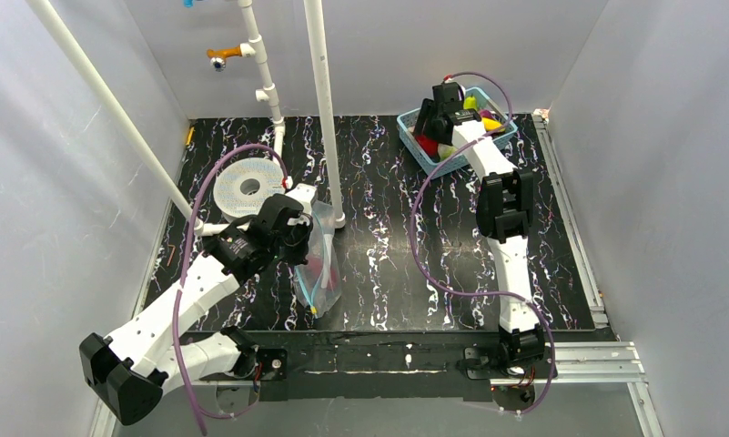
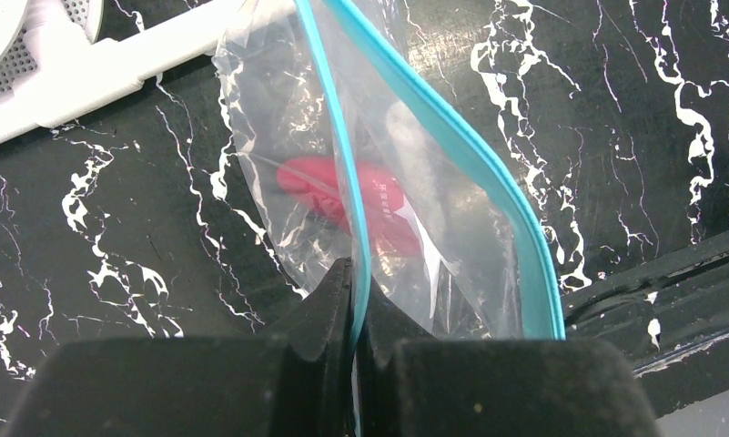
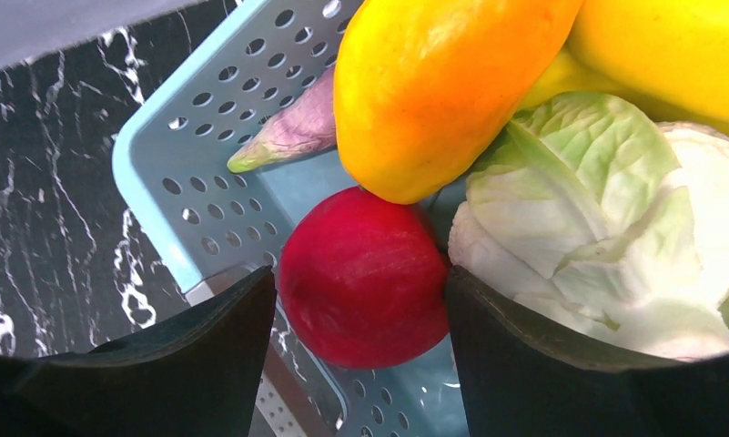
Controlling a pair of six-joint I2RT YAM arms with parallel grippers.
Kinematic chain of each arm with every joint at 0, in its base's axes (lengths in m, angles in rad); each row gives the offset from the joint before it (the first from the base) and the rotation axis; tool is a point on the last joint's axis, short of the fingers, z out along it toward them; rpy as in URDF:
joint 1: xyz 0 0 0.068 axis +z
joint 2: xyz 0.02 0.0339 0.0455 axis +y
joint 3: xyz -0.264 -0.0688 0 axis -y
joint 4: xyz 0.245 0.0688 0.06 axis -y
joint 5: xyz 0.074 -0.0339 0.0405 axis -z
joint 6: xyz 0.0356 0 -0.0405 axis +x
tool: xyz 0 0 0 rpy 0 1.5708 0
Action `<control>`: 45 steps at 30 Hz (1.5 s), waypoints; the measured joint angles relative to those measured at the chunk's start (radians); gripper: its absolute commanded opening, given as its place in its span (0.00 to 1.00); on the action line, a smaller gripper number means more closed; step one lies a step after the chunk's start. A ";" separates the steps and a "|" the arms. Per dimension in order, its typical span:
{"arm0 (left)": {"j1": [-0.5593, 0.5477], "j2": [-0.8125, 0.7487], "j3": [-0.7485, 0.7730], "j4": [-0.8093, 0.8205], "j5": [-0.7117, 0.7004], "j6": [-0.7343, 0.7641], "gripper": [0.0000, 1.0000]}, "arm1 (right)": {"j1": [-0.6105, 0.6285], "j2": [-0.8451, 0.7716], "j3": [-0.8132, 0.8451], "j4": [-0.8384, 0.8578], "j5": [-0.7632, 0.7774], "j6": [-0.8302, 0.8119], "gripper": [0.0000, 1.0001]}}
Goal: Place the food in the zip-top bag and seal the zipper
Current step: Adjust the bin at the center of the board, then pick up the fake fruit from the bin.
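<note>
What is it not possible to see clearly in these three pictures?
1. Left wrist: the red item inside the zip-top bag, blurred by crinkled plastic.
2. Top external: most food in the basket, hidden by the right arm.
3. Right wrist: whether the fingers press the red apple; the contact line is unclear.

There is 1 basket (image 3: 187, 173) w/ more than 5 food pcs in it, including 1 red apple (image 3: 362, 287), 1 orange-yellow piece (image 3: 424, 91), 1 yellow piece (image 3: 670, 45), 1 cabbage (image 3: 615, 228), 1 pale purple piece (image 3: 292, 132). Also 1 zip-top bag (image 2: 251, 100), w/ 1 red-pink piece (image 2: 310, 177) inside.
</note>
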 measured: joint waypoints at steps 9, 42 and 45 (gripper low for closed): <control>0.019 0.016 0.000 0.006 0.019 0.000 0.00 | 0.018 -0.142 -0.219 -0.036 0.008 -0.063 0.77; 0.040 0.006 0.369 -0.334 -0.126 -0.014 0.00 | 0.072 -0.405 -0.588 -0.066 -0.024 -0.186 0.14; 0.040 -0.013 0.449 -0.409 -0.134 -0.014 0.00 | 0.072 -0.426 -0.610 -0.055 -0.033 -0.189 0.13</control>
